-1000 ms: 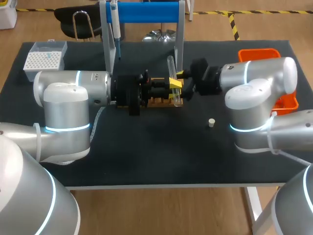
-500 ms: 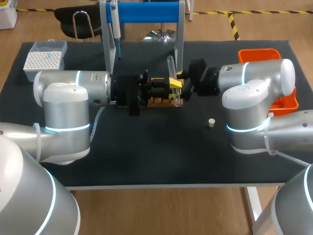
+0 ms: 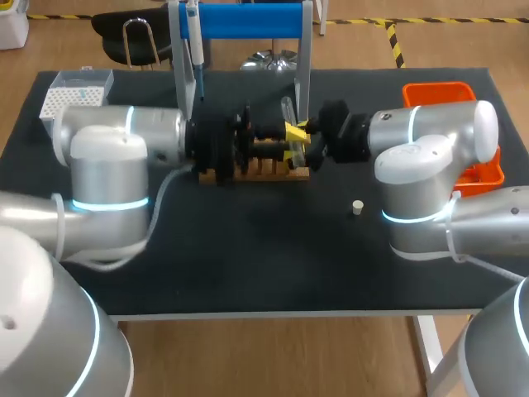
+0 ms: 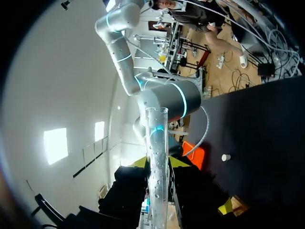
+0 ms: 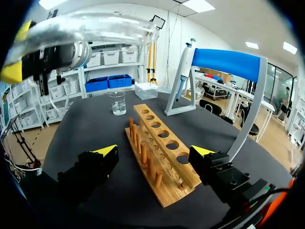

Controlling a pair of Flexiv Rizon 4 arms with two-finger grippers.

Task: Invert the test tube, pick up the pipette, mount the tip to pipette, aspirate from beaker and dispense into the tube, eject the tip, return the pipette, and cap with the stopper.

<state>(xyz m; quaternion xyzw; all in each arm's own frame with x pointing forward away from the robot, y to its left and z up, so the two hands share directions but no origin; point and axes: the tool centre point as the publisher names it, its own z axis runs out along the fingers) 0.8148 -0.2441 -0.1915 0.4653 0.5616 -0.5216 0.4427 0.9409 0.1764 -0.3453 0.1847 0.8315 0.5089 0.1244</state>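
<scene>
Left gripper point(image 4: 158, 163): clenched on the clear glass test tube point(image 4: 157, 129), held above the slotted wooden rack point(image 5: 162, 136).
Right gripper point(image 5: 155, 151): fingers spread wide, grasping nothing, low at the rack's near end.
Small white stopper point(image 3: 358, 207): on the black table point(image 3: 248, 265), near the rack's right.
White pipette point(image 3: 195, 50): hanging behind the rack.

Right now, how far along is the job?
Nothing looks finished. In hand: the left gripper is shut on the test tube, held in the air by the wooden rack; the right gripper is open. Left: the pipette hangs on its stand and the stopper lies on the table, so pipetting and capping remain.
</scene>
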